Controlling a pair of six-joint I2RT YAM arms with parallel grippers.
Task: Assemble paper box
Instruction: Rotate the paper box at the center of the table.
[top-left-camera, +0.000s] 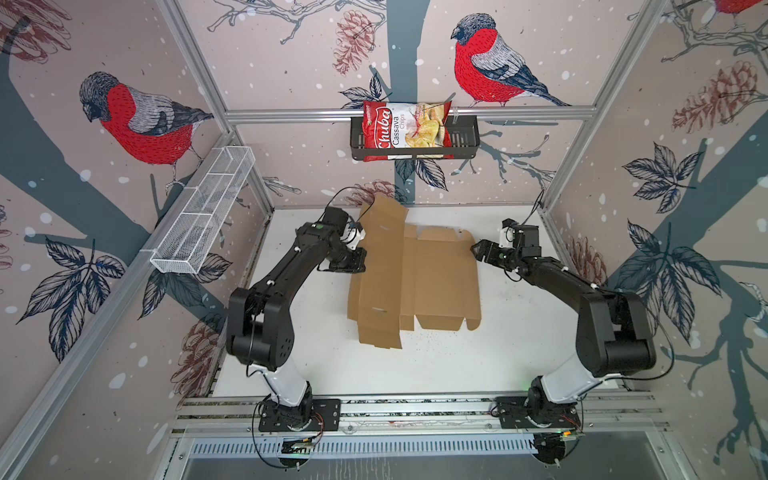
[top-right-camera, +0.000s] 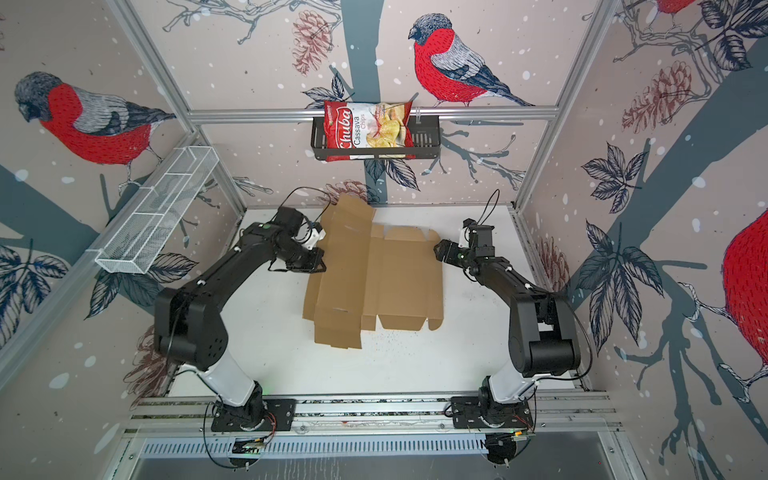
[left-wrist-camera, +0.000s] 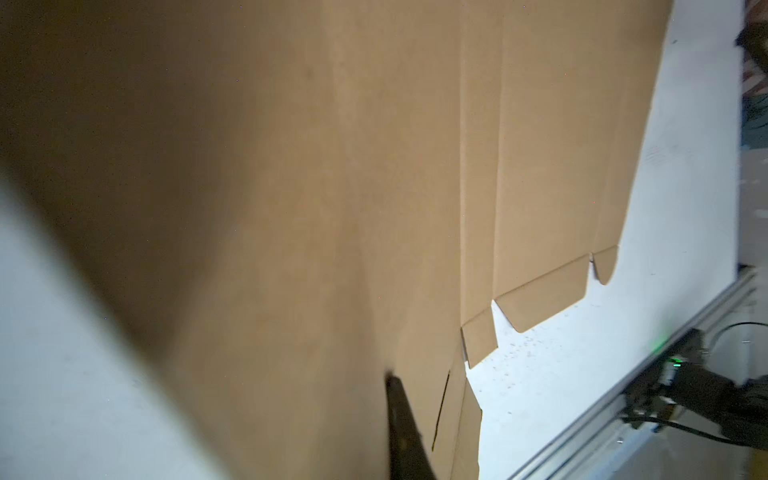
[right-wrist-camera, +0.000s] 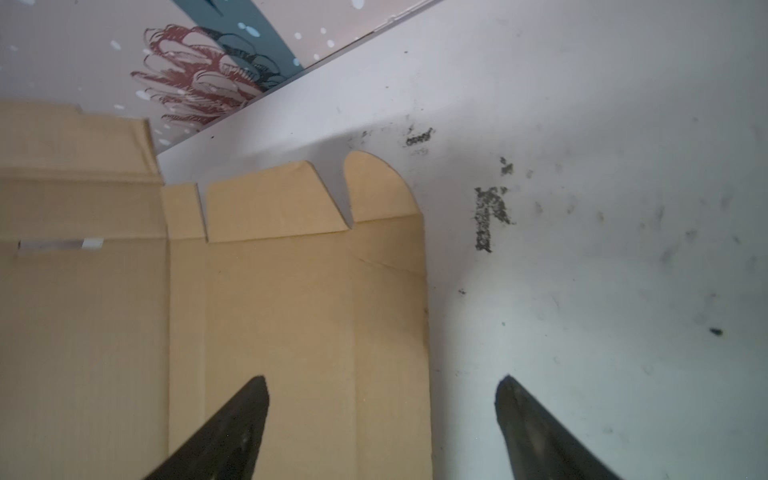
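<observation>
The paper box (top-left-camera: 419, 282) (top-right-camera: 386, 282) is a brown die-cut cardboard sheet, unfolded on the white table. Its right part lies flat and its left panel tilts upward. My left gripper (top-left-camera: 359, 259) (top-right-camera: 320, 259) is shut on that raised left panel's edge. In the left wrist view the cardboard (left-wrist-camera: 415, 166) fills most of the frame, and only one dark finger (left-wrist-camera: 401, 419) shows against it. My right gripper (top-left-camera: 473, 249) (top-right-camera: 436, 249) (right-wrist-camera: 383, 380) stands open over the sheet's right edge (right-wrist-camera: 291, 311), holding nothing, with one finger above cardboard and one above bare table.
A red chips bag (top-left-camera: 405, 131) sits in a black basket (top-left-camera: 465, 137) on the back wall. A white wire basket (top-left-camera: 203, 212) hangs on the left wall. Dark scuffs (right-wrist-camera: 488, 216) mark the table to the right of the sheet. An aluminium rail (top-left-camera: 415, 409) runs along the front.
</observation>
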